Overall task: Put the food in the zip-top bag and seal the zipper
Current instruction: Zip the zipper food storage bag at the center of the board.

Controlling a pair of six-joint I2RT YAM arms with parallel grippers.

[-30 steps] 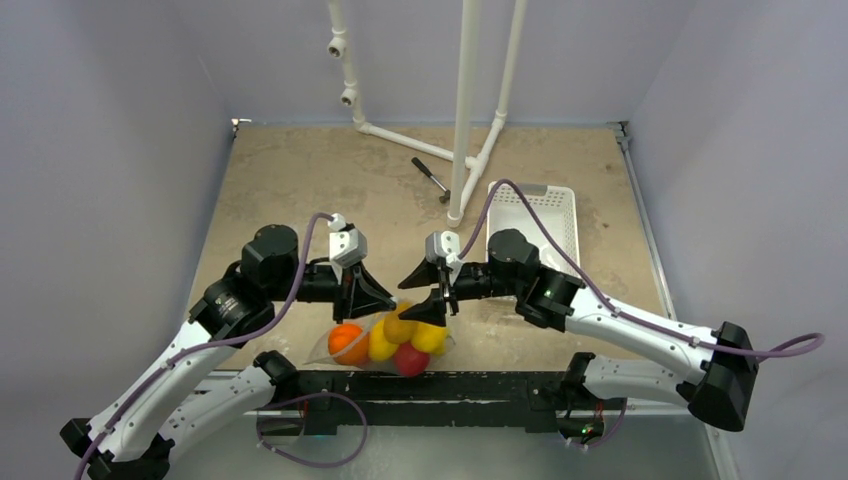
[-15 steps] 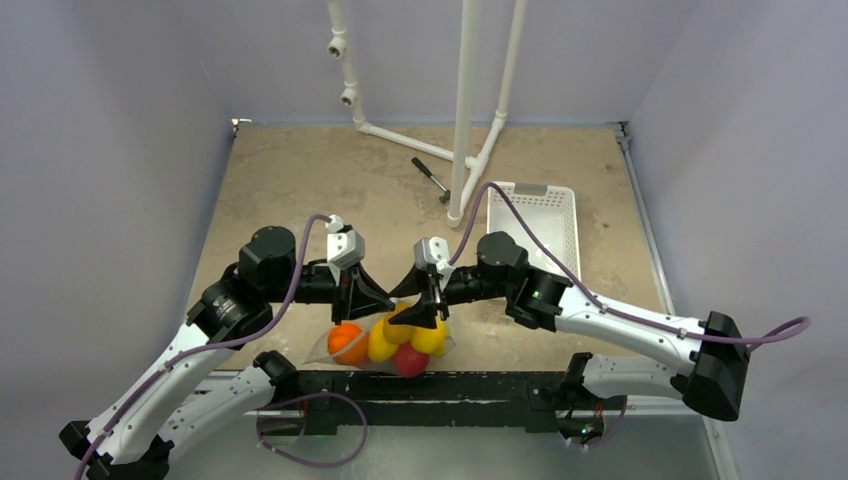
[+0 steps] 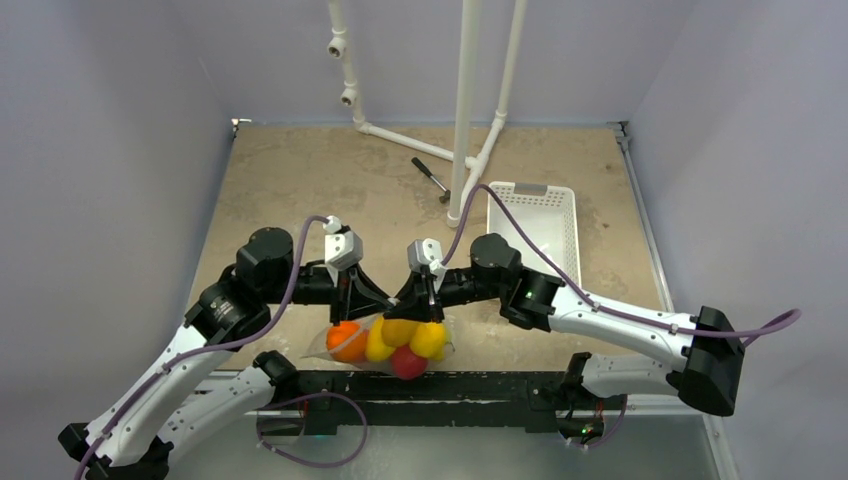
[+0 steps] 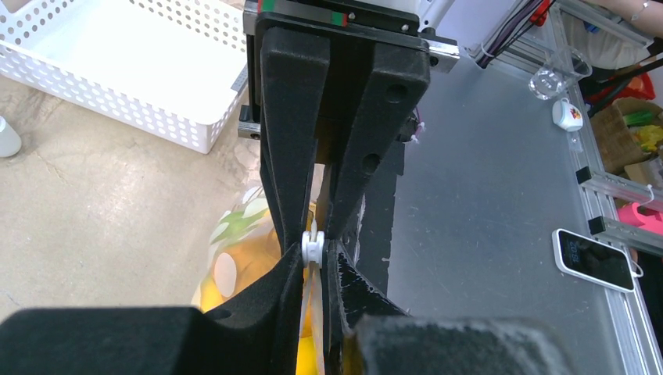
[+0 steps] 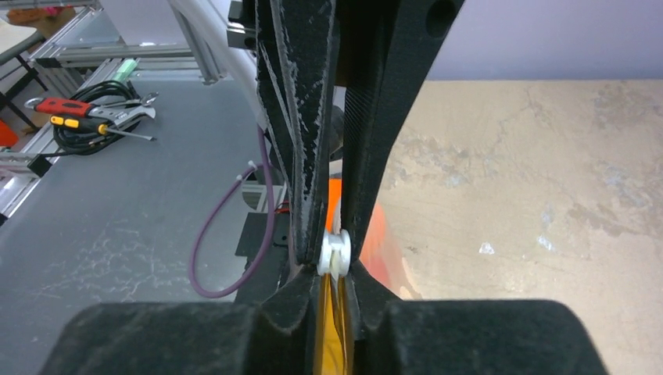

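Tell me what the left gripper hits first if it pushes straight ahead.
The right gripper, whose fingertips face the left gripper almost tip to tip over the zip-top bag; the gap looks tiny.

The top external camera looks steeply down from above and behind the arms, taking in the whole bench [image 3: 300,190]. Each wrist camera sits close behind its own gripper, the left gripper [image 4: 314,266] and the right gripper [image 5: 335,269], and faces the other. Both wrist views share the zipper [image 4: 313,248] at mid-frame.

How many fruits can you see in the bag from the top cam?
5: orange fruit at left, three yellow fruits in the middle, red fruit in front. More may be hidden.
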